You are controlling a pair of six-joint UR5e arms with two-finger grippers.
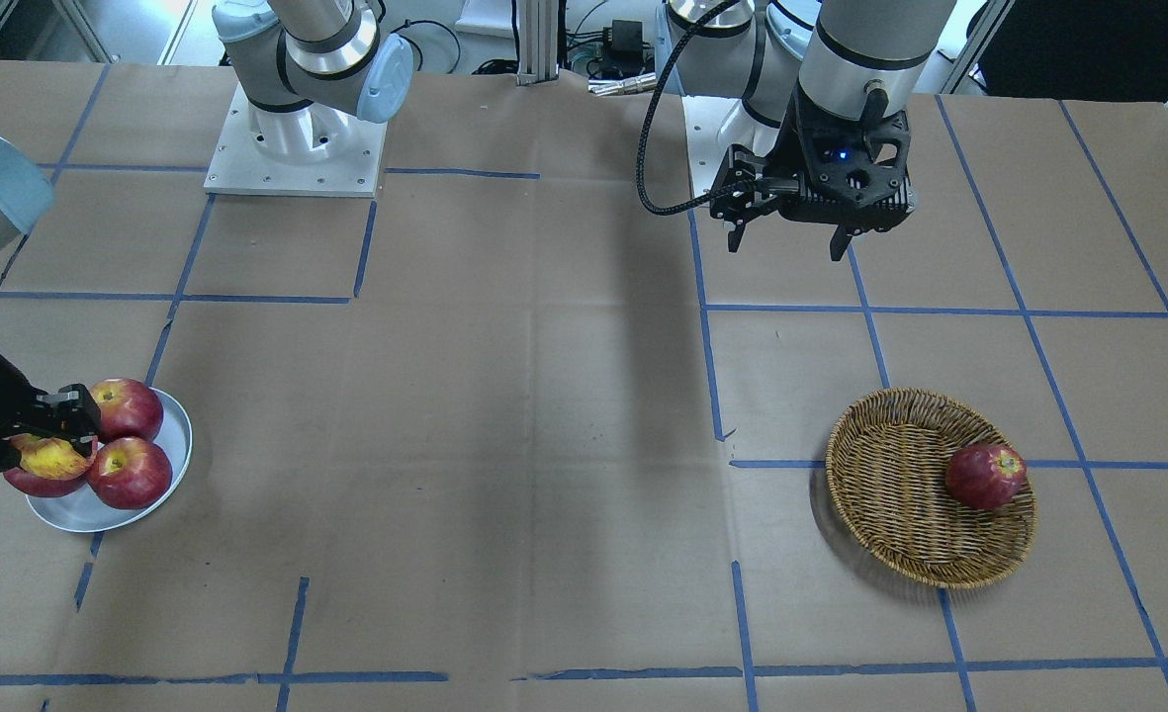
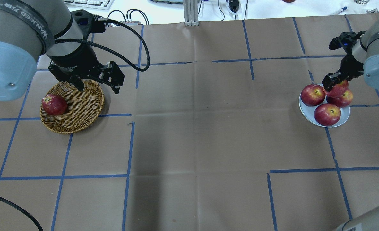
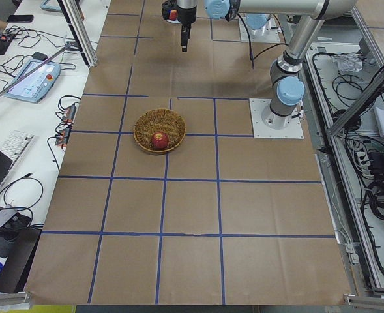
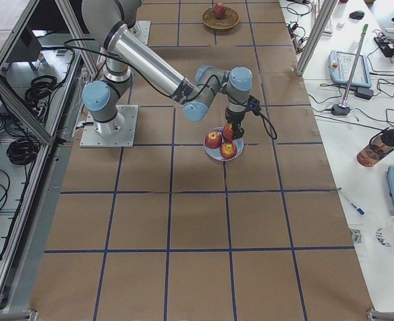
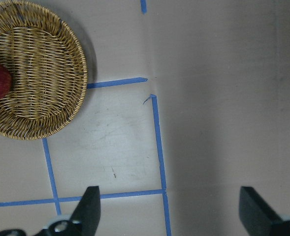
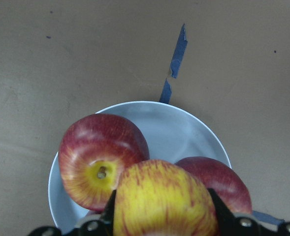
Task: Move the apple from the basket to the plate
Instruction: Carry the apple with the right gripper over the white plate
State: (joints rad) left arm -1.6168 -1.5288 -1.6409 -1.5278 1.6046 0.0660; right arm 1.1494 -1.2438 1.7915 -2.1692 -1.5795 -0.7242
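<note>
The apple (image 1: 51, 459), red with big yellow streaks, is out of the basket (image 2: 80, 106) and sits clamped in the right pincer (image 6: 163, 219), 1 finger on each side, directly over the plate (image 6: 174, 128). The plate already carries 3 dark red apples (image 2: 327, 114), and the held fruit hangs over the gap between them; whether it touches any of them I cannot tell. So the carry looks finished and the step in hand is the set-down. With so little bare plate left, the next move probably calls for a slow descent until the apple nests against its neighbours, then a gentle opening and a straight lift, since a round fruit perched on others could roll off onto the table (image 2: 192, 128). Well apart, the left pincer (image 5: 168, 201) hovers with its fingers spread wide and empty beside the basket, where 1 dark red apple (image 2: 54, 104) lies.
</note>
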